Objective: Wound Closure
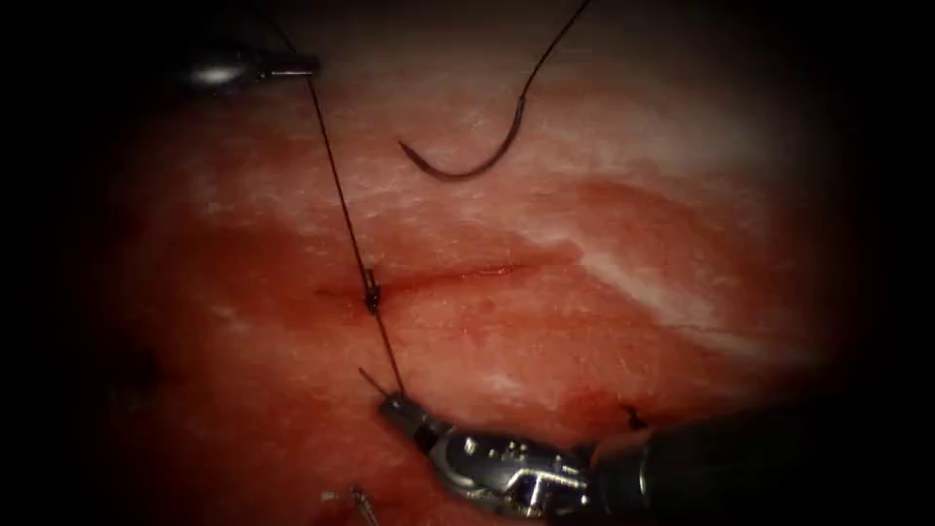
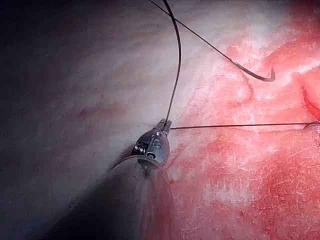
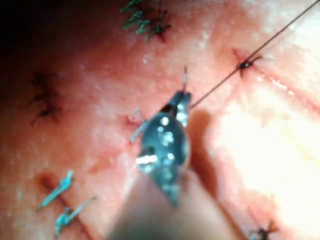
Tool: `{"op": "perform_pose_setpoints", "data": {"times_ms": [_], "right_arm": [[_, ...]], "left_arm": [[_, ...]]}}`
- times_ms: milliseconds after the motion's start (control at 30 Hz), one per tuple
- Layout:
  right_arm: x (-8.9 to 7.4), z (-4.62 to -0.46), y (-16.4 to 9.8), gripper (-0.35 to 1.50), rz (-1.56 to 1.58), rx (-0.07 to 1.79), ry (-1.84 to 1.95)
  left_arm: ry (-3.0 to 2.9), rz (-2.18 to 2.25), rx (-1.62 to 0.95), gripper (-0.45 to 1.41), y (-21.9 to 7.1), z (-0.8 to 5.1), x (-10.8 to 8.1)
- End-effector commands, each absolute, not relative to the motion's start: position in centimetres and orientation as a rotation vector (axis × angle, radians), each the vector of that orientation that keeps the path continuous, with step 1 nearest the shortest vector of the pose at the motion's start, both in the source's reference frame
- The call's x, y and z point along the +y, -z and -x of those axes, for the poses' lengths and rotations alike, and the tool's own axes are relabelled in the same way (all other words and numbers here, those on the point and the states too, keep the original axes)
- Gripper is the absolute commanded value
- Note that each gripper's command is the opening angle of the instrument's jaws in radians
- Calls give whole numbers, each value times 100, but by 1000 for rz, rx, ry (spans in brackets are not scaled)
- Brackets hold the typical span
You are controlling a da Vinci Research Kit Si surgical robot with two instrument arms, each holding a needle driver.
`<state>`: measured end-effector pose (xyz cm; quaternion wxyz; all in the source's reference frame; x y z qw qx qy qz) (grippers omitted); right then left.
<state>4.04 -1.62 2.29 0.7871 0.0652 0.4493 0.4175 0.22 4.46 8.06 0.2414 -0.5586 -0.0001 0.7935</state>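
The cut (image 1: 458, 276) runs across the tissue (image 1: 604, 195), with a dark knot (image 1: 371, 292) at its left end. A taut thread (image 1: 341, 195) passes through the knot between both tools. The left tool (image 1: 310, 67), far left of the knot, is shut on the thread; its jaws (image 2: 165, 125) pinch it. The right tool (image 1: 394, 399), near the knot, is shut on the other strand, and a short tail sticks out past its jaws (image 3: 182, 102). The curved needle (image 1: 477, 161) lies free on the tissue beyond the cut, held by neither tool, its thread (image 1: 555, 44) trailing upward.
Older stitches sit around: a dark knot (image 1: 633, 417) by the right tool's shaft, cut thread ends (image 1: 355, 502) at the near edge, dark-green knots (image 3: 145, 20) and blue thread ends (image 3: 60, 187). Red fluid (image 1: 292, 321) wets the tissue around the cut.
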Motion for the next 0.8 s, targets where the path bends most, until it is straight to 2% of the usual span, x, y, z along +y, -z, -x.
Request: {"op": "perform_pose_setpoints", "data": {"times_ms": [33, 633, 667, 700, 733, 767, 800], "right_arm": [[-166, -408, -237, -35, -139, 970, -903], [-151, -417, -249, -35, -123, 1020, -926], [-146, -417, -250, 19, -131, 1063, -924], [-143, -416, -250, 56, -128, 1090, -928], [-140, -414, -250, 82, -120, 1103, -927], [-138, -413, -251, 98, -101, 1119, -911], [-135, -411, -251, 104, -73, 1129, -878]], "left_arm": [[-2171, 1523, -1, -45, -812, -17, 445], [-2119, 1486, 63, -45, -799, -30, 449], [-2113, 1501, 47, -45, -791, -28, 447], [-2109, 1508, 35, -45, -785, -26, 445], [-2106, 1513, 24, -45, -779, -25, 444], [-2103, 1519, 13, -45, -773, -23, 443], [-2098, 1524, -1, -45, -764, -21, 441]]}}
